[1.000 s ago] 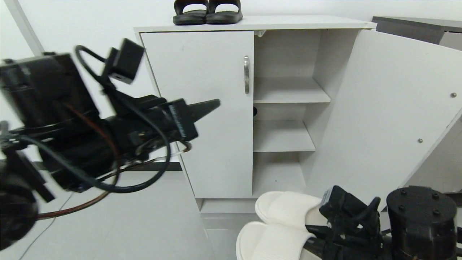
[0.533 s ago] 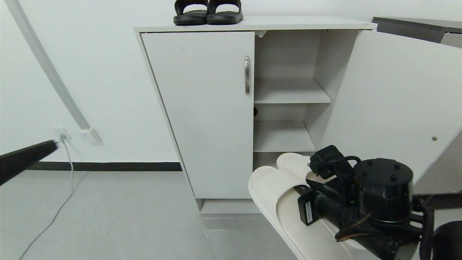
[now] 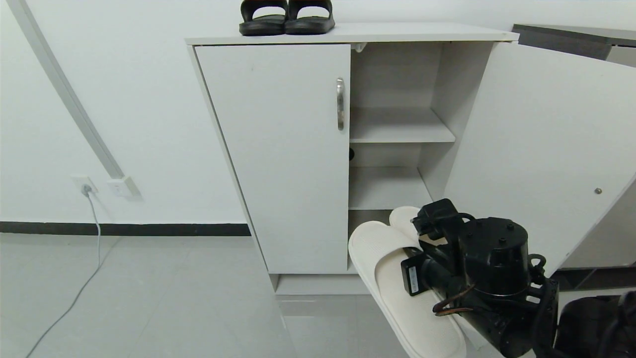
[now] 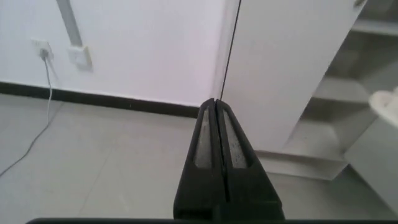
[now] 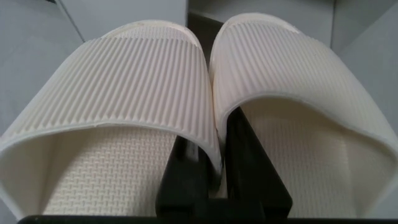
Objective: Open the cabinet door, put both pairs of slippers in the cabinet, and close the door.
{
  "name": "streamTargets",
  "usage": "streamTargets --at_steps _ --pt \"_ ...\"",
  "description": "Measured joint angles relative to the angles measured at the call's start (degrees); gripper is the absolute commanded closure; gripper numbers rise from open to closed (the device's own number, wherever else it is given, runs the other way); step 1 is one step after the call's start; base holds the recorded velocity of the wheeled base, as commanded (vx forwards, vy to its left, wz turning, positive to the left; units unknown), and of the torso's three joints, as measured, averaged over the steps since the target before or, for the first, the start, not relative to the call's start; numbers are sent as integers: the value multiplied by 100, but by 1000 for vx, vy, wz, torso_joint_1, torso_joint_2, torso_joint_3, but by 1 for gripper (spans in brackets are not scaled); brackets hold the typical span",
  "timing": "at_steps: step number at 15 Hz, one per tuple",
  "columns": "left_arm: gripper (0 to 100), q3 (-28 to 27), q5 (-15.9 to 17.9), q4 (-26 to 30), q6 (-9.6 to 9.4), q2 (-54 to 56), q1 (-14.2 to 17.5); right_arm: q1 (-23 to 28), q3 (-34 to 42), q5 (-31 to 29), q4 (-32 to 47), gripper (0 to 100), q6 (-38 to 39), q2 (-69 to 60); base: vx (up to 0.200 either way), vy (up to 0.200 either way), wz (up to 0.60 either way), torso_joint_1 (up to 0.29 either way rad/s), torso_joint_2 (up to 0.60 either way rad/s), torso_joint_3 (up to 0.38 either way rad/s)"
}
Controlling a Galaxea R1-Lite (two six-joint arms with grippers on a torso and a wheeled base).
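The white cabinet [image 3: 422,31] stands on the grey tiled floor [image 3: 164,303] against the wall. A pair of black slippers [image 3: 286,17] sits side by side on its top, near the back edge. A grey cable [image 3: 67,308] trails across the floor.

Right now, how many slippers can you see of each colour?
2 white slippers, clamped in the right gripper
2 black slippers, on top of the cabinet
Total: 4 slippers
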State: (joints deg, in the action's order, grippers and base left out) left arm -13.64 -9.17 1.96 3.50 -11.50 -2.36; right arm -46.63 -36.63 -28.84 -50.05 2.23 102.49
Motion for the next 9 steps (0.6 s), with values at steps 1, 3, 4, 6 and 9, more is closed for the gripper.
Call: streamTargets --at_steps 1,3,4,6,9 --pt "100 290 -98 -2 -13 288 55 5 0 5 -4 100 -2 16 0 0 0 0 0 0" --pt "100 717 -369 -2 -77 731 201 11 0 7 -9 100 4 51 0 0 0 0 0 0" --pt "100 916 -422 -104 -110 872 227 11 0 7 -26 100 4 79 0 0 0 0 0 0" --pt "100 1228 94 -382 -161 1026 246 9 0 13 -96 100 6 137 0 0 0 0 0 0" --pt "100 1337 1102 -189 -636 1128 250 -6 23 30 -148 100 4 184 0 0 0 0 0 0"
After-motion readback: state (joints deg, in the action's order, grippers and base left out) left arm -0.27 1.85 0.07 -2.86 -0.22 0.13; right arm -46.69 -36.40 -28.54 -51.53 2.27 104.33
